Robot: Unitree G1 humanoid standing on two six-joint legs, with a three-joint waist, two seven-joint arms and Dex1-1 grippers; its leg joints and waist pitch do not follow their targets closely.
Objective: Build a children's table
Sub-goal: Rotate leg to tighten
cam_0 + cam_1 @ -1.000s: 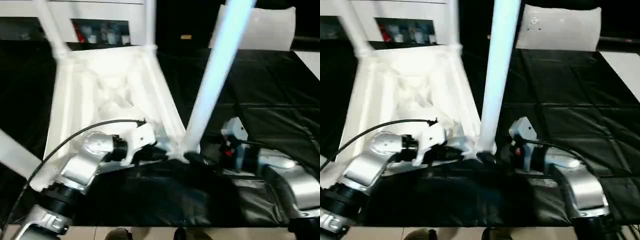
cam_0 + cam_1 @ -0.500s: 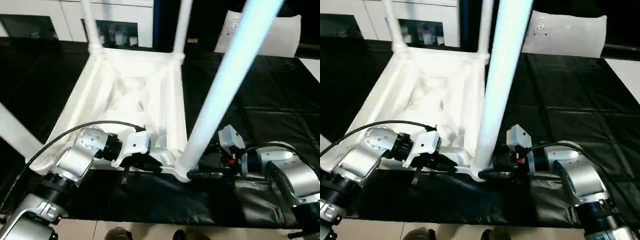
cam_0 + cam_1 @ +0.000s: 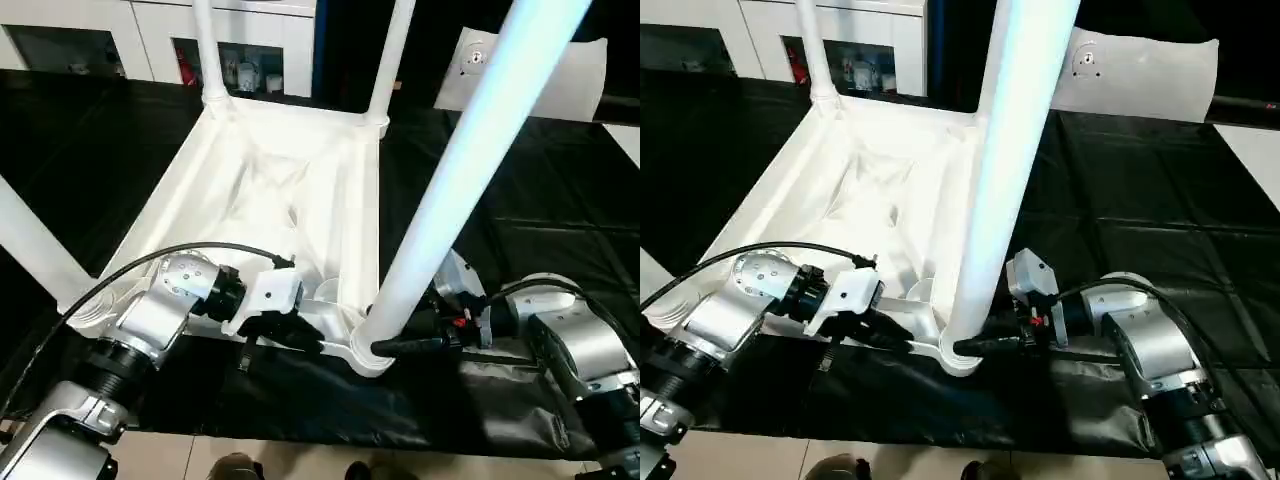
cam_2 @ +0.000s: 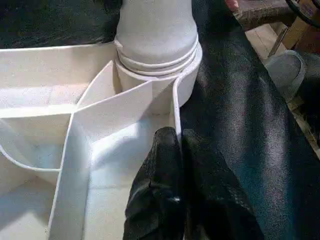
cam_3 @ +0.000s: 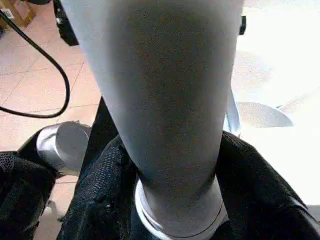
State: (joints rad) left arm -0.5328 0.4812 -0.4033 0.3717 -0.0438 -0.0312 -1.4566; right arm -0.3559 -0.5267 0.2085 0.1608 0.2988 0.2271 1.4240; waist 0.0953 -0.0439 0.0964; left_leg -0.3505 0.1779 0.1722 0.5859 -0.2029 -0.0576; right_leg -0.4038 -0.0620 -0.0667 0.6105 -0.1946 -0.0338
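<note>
The white tabletop (image 3: 270, 190) lay ribbed side up on the black-covered work table (image 3: 530, 210). At its nearest corner socket (image 4: 187, 75), the left gripper (image 4: 175, 142) was clenched on the thin side wall while the right gripper (image 5: 170, 165) grasped the near leg (image 3: 450, 180) just above the socket. Two more legs (image 3: 207, 50) stood at the tabletop's far corners.

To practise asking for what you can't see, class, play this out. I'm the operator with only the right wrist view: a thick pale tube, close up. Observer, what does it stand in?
Observer: That long white tapered plastic leg stands in the near right round corner socket of the upturned white square plastic tabletop.
Operator: Is anything steadying the tabletop?
Observer: The left claw is shut on its thin edge wall beside that socket.
Operator: Other legs?
Observer: Three more legs rise from the other corners.
</note>
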